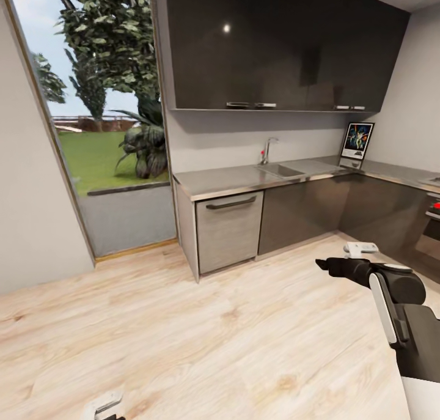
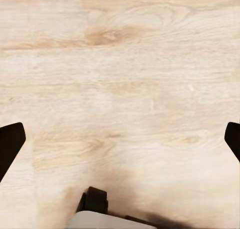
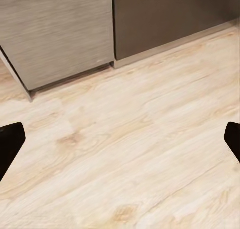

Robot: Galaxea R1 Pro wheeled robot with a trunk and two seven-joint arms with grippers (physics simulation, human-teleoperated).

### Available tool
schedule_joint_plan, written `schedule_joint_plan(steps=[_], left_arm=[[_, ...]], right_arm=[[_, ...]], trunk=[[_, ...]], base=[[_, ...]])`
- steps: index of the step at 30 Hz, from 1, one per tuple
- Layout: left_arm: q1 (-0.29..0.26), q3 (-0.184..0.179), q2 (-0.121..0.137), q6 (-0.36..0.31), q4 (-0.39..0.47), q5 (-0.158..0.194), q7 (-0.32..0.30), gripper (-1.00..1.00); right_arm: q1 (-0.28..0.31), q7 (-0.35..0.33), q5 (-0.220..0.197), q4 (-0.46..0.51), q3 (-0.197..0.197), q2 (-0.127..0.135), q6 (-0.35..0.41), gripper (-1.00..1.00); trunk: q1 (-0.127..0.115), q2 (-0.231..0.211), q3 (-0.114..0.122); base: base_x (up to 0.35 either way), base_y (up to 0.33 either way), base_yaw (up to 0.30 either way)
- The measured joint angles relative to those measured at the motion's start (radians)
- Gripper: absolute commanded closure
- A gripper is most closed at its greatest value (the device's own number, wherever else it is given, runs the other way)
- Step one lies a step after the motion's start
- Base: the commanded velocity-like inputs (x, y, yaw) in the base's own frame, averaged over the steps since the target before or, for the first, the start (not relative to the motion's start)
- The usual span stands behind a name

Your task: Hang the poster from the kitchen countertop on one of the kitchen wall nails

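Robot out on the wood floor (image 1: 183, 334), short of the kitchen.
Both grippers spread wide, holding nothing: left gripper (image 2: 120, 139), right gripper (image 3: 120, 139). Farther back, poster (image 1: 357, 142) stands upright in the countertop (image 1: 232, 178) corner, right of the sink (image 1: 280, 170).

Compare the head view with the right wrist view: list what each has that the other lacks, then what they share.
Head view alone: the poster standing upright on the kitchen countertop in the far corner, the sink with its faucet, the glossy black upper cabinets, and the window with trees outside.

Right wrist view alone: the right gripper seen from behind, its dark fingertips spread wide at the picture's edges, nothing between them.

Shared: the pale wood floor and the grey base cabinets' fronts.
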State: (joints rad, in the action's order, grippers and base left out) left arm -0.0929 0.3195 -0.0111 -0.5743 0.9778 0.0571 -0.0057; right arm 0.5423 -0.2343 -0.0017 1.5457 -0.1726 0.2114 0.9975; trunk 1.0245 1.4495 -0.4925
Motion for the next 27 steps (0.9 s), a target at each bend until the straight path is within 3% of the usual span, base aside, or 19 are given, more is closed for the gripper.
schedule_joint_plan(steps=[2, 11, 27], left_arm=[[0.0, 0.006, 0.008, 0.019, -0.053, 0.001, 0.0, -1.0], [0.0, 0.012, 0.028, 0.072, -0.143, 0.001, 0.0, -1.0], [0.0, 0.014, 0.03, 0.083, -0.16, 0.0, 0.0, -1.0]], right_arm=[[0.0, 0.001, 0.0, 0.0, 0.0, 0.0, 0.0, -1.0], [0.0, 0.001, 0.0, 0.0, 0.001, 0.0, 0.0, -1.0], [0.0, 0.001, 0.0, 0.0, 0.002, 0.0, 0.0, -1.0]], trunk=[[0.0, 0.0, 0.0], [0.0, 0.0, 0.0], [0.0, 0.0, 0.0]], base=[[0.296, -0.213, 0.0], [0.296, -0.213, 0.0], [0.296, -0.213, 0.0]])
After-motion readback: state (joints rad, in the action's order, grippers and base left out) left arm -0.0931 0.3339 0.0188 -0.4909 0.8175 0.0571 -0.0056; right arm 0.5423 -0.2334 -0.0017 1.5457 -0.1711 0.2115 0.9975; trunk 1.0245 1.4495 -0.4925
